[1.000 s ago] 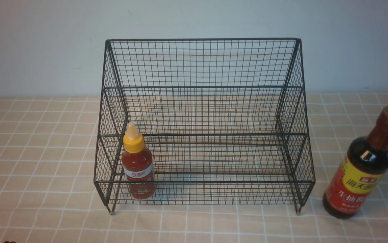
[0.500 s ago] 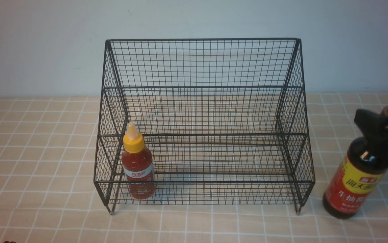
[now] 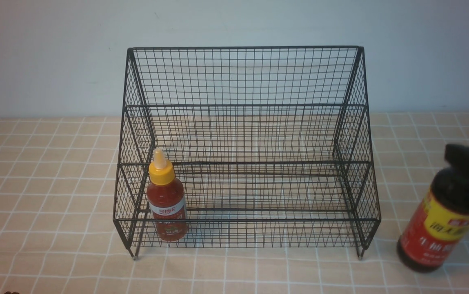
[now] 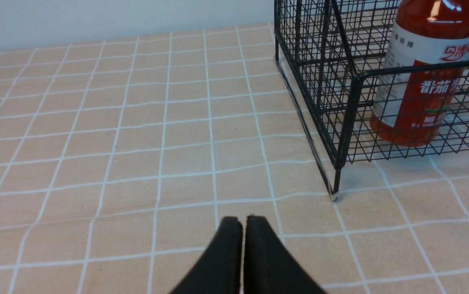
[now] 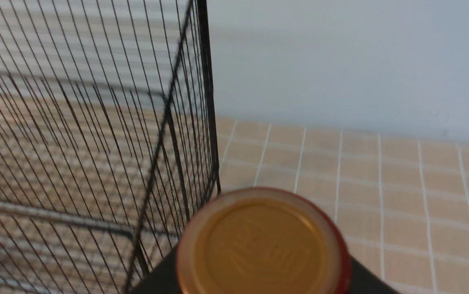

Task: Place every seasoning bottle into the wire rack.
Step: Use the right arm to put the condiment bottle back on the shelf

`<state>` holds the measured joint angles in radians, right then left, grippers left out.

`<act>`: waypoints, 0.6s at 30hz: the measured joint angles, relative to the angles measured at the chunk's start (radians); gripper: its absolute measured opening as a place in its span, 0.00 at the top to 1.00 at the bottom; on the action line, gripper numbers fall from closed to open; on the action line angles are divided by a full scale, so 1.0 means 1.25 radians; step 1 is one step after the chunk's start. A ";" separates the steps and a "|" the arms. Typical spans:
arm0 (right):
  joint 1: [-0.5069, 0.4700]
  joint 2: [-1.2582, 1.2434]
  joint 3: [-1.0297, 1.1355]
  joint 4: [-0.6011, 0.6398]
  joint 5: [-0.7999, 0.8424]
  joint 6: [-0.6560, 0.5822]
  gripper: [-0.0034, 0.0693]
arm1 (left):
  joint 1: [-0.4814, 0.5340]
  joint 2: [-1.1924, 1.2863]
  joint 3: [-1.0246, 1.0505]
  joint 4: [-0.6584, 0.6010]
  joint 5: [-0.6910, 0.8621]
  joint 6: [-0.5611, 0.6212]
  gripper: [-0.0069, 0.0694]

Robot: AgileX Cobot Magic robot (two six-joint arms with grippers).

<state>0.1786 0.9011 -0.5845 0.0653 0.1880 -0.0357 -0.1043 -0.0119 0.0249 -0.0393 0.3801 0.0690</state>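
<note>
1 of the 2 bottles is already home: the red bottle [image 3: 167, 204] stands upright at the left end of the lower tier of the rack [image 3: 242, 47], just behind the low front rail, which should stop it from sliding forward. The soy bottle [image 3: 442, 224] is outside, on the table [image 3: 46, 183] side to the right of the rack, near its front right foot. The right jaws are clamped on its neck, below the cap [image 5: 261, 245], a sensible hold because the neck is the 1 narrow part and leaves the heavy body hanging beneath. The bottle seems to lean with its top toward the right, but it looked the same standing alone, so I judge that the slant comes from the camera's view; whether its base is clear of the table I cannot tell. In the right wrist view the cap sits close under the camera with the rack's side wall just beside it, so the next move likely calls for lifting over that wall or swinging round to the open front, and a top-held bottle could swing or clip the wire. The left jaws are pressed together with nothing between them, low over the table near the rack's front left foot, apparently parked out of the way since their side is done.
</note>
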 joint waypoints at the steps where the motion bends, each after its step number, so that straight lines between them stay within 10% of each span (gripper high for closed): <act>1: 0.000 -0.003 -0.006 -0.004 0.004 0.000 0.59 | 0.000 0.000 0.000 0.000 0.000 0.000 0.92; 18: 0.112 0.121 -0.450 -0.011 0.164 -0.020 0.59 | 0.000 0.000 0.000 0.000 0.000 0.000 0.92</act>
<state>0.3183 1.0524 -1.1473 0.0519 0.3929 -0.0611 -0.1043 -0.0119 0.0249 -0.0393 0.3801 0.0690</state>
